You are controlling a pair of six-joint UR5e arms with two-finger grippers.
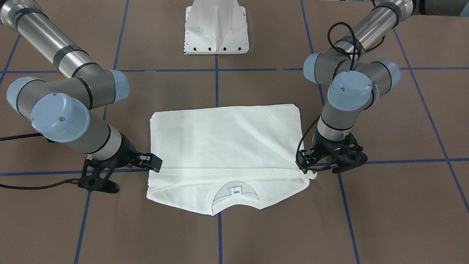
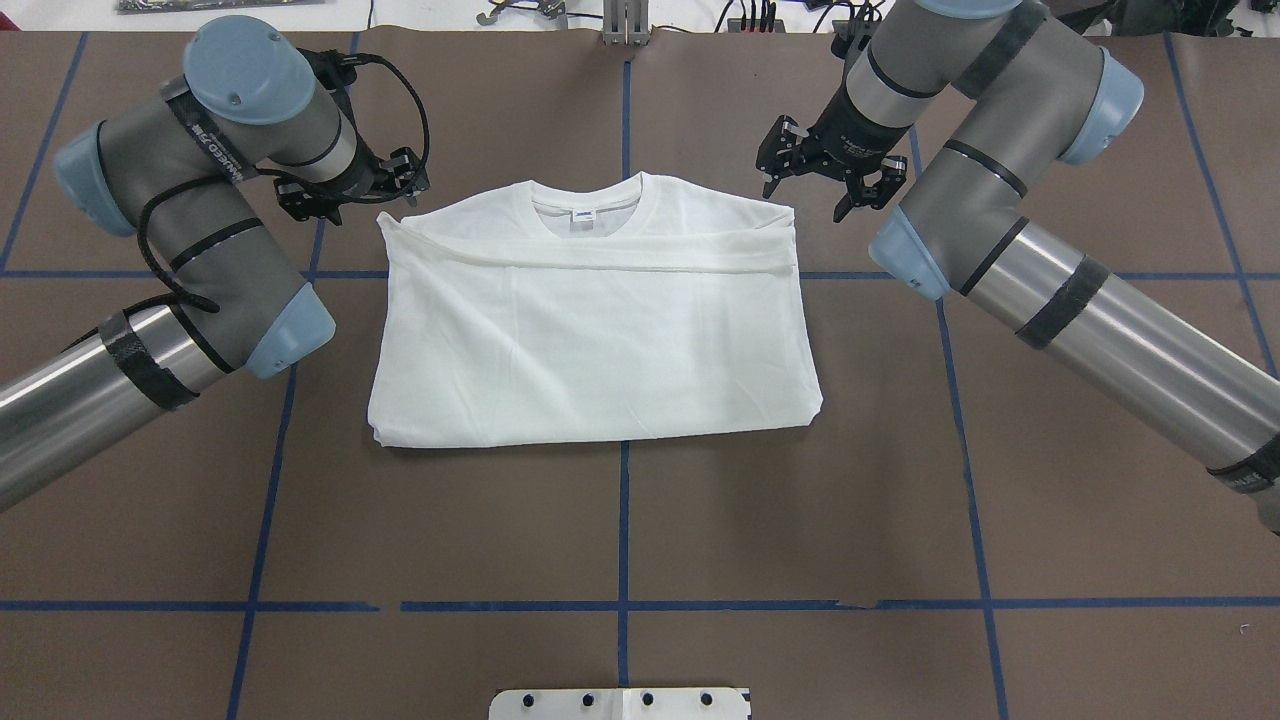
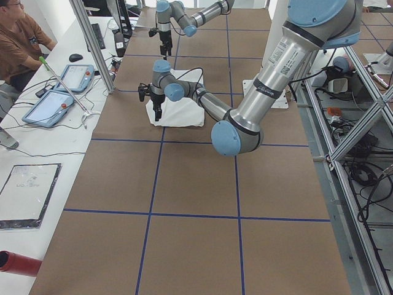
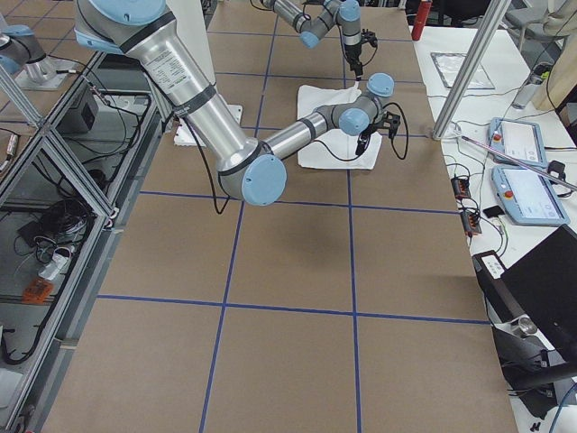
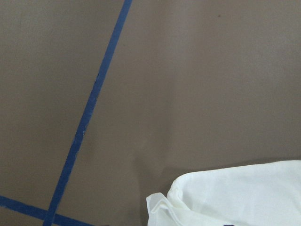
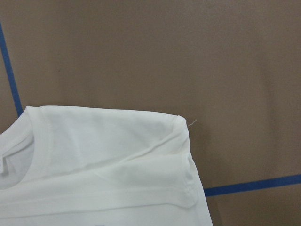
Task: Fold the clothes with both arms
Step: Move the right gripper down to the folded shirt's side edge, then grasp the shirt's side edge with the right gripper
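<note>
Lying folded, the shirt [image 2: 595,340] rests between left pincer [image 2: 403,188] and right pincer [image 2: 806,200].

Folded on the table [image 2: 620,520], the white shirt [image 2: 600,340] hides whatever lies beneath its top layer, the print on its collar label [image 2: 583,216] is too small to read, and each wrist camera catches only a corner before the bottom edge cuts it off. The left gripper [image 1: 307,164] shows in the front view with its jaws standing apart, though both side views show it far too small to judge. The left arm [image 2: 200,250], the right arm [image 2: 1050,270] and the white pedestal [image 1: 216,29] all run out of frame.
</note>
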